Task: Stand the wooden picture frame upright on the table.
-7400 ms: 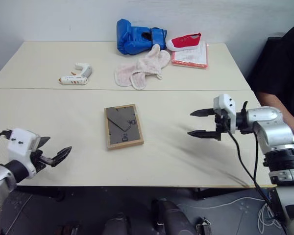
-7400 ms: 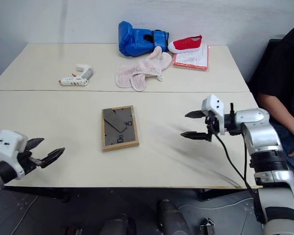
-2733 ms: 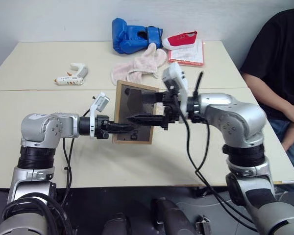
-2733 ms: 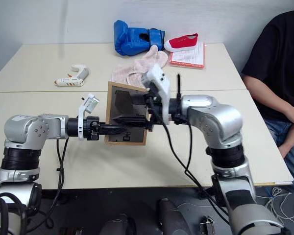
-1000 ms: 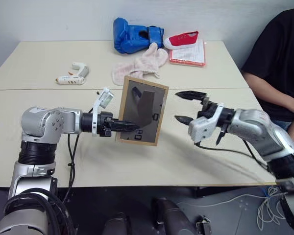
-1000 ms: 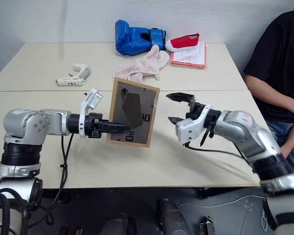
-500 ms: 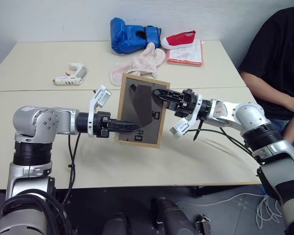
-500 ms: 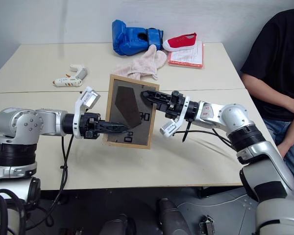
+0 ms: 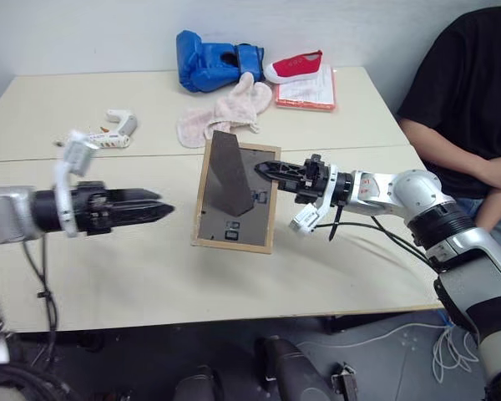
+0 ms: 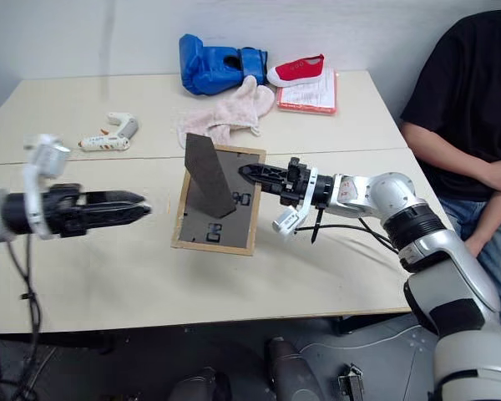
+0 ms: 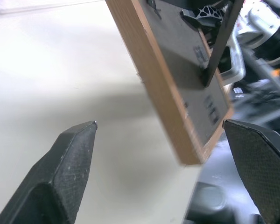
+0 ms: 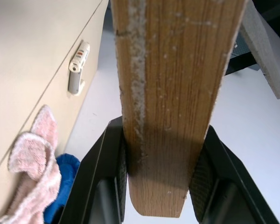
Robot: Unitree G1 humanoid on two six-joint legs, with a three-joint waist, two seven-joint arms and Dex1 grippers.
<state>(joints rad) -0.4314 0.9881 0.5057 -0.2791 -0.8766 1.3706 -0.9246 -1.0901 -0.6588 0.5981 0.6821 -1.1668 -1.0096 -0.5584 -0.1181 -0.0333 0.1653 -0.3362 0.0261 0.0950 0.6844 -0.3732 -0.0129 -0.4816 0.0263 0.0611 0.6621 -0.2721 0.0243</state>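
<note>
Wide cream-beige table (image 9: 334,134) of two joined sections, pale wall behind. Small light-wood picture frame (image 9: 234,199), dark grey back and stand facing the camera, near the table's middle, tilted. Right gripper (image 9: 264,170) clamped on its right edge. Left gripper (image 9: 154,209) spread wide, apart from the frame, holding nothing.

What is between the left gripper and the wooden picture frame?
Nothing: in the left eye view only bare table lies between the open left gripper and the wooden picture frame, which the right gripper holds.
</note>
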